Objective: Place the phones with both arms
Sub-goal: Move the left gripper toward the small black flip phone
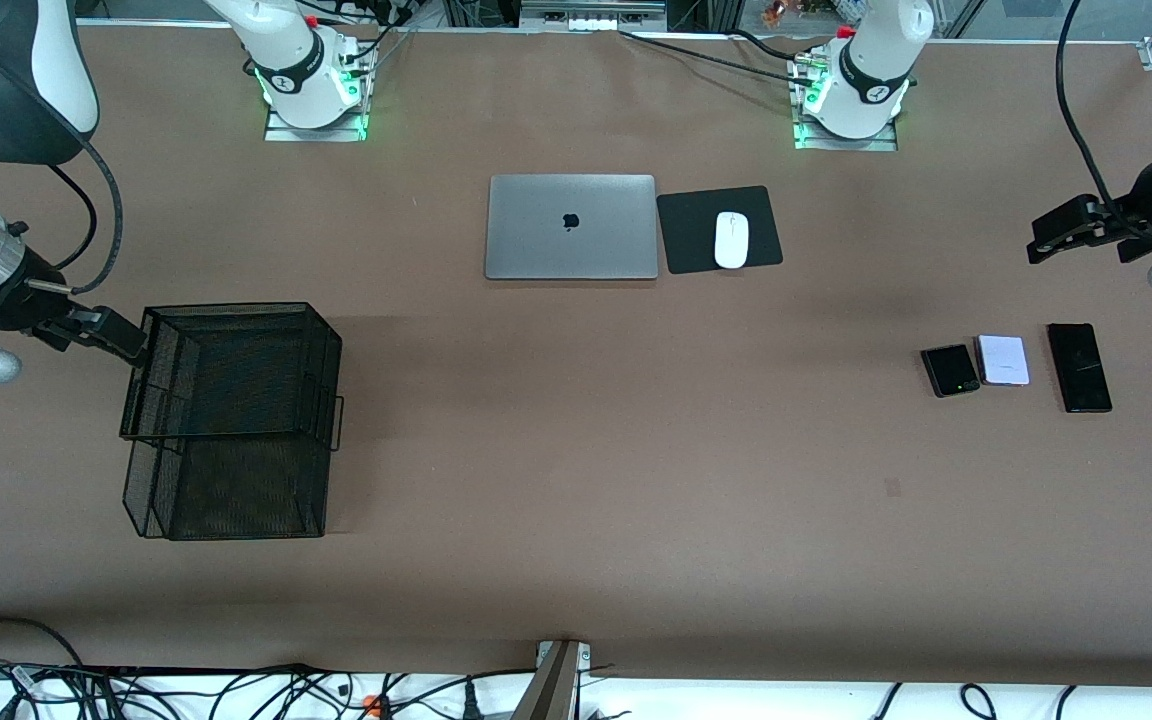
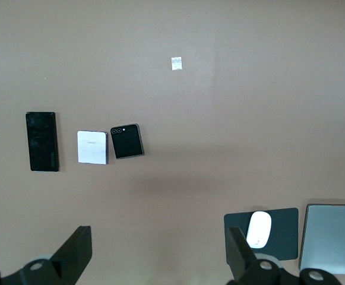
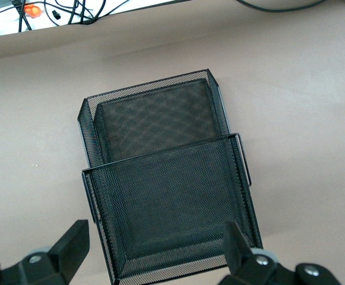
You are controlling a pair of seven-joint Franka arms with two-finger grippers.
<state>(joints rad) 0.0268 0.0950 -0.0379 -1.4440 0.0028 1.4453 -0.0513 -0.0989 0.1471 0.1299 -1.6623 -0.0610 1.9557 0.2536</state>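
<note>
The two-tier black mesh tray (image 1: 231,420) lies nearest the camera, on the brown bench (image 1: 576,480) toward the right arm's end. Both tiers of it are seen in the right wrist view (image 3: 166,184), and nothing lies in them. The right end effector (image 1: 96,328) hangs in the air beside the upper tier's rim, and its fingers (image 3: 71,246) stand wide apart with nothing between them.

Toward the left arm's end of the bench the three phones lie in a row, flat on the surface. The small black phone (image 1: 950,370) is just beside the white-lavender phone (image 1: 1003,360), and the long black phone (image 1: 1078,367) is a little apart from these two, closest to the end of the bench. The left wrist view shows the same row: the long one (image 2: 42,141), the white one (image 2: 92,147), the small black one (image 2: 127,141).

The left end effector (image 1: 1066,232) is up in the air over bare bench, with its fingers (image 2: 74,252) spread open and empty.

The closed silver laptop (image 1: 571,227) and the white mouse (image 1: 731,240) on its black pad (image 1: 719,229) lie farther from the camera, in the middle.
</note>
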